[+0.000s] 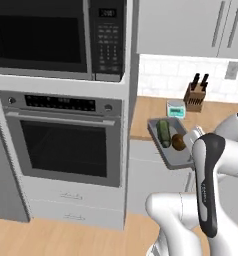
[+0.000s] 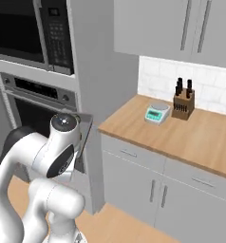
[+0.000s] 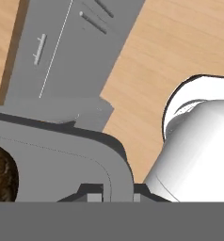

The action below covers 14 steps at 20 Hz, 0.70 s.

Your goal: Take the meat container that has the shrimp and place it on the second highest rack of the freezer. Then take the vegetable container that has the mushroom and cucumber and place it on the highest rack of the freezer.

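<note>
A: Where's the claw [image 3: 113,192] and what is it doing?

B: In the hand view it's pressed together on the rim of the vegetable tray [image 1: 177,159], pinching the near edge. The mushroom [image 1: 179,142] sits at that end, the cucumber [image 1: 164,133] lies along the far half, both inside the tray.

A: And the tray itself?

B: In the air, tilted, held out in front of the counter edge [image 1: 139,136], beside the oven column [image 1: 61,150]. It rests on nothing.

A: So which step is this?

B: My guess is the second one: the vegetable tray is being carried to the freezer's top rack. I can't see the freezer or the shrimp tray from here, so I can't confirm the first step.

A: What does the next move need?

B: Probably turning the base toward the freezer while levelling the tray, or the cucumber may roll off.

A: Anything readable?

B: The microwave [image 1: 56,37] has a small clock display and a keypad, the scale [image 2: 157,113] a little screen, but all too blurred to read. No brands on the knife block [image 2: 183,102].
</note>
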Tool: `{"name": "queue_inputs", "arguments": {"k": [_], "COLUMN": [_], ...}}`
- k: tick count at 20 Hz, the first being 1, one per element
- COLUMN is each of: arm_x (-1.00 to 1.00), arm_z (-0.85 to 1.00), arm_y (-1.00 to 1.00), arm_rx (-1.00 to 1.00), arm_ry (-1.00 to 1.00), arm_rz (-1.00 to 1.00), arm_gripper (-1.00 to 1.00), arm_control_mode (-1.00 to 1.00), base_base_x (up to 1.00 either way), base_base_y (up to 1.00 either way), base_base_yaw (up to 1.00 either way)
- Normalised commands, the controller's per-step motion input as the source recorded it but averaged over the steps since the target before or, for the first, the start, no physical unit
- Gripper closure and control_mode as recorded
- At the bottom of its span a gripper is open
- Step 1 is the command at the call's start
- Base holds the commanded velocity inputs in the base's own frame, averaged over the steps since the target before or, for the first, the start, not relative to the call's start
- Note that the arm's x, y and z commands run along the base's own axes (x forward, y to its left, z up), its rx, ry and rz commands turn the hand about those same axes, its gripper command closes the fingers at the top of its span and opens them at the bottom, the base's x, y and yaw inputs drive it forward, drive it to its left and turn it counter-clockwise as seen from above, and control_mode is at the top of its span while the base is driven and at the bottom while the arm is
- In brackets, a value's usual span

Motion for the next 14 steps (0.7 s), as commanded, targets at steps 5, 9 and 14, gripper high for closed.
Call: {"name": "queue_inputs", "arguments": {"k": [5, 9, 14], "arm_x": [0.00, 0.00, 0.00], "arm_z": [0.00, 0.00, 0.00], "arm_y": [0.00, 0.00, 0.00], "arm_rx": [0.00, 0.00, 0.00], "arm_ry": [0.00, 0.00, 0.00], "arm_rz": [0.00, 0.00, 0.00], "arm_gripper": [1.00, 1.00, 1.00], "arm_control_mode": [1.00, 1.00, 1.00], "base_base_x": [0.01, 0.01, 0.03], "base_base_y": [0.99, 1.00, 1.00], "base_base_yaw": [0.39, 0.38, 0.36]}}
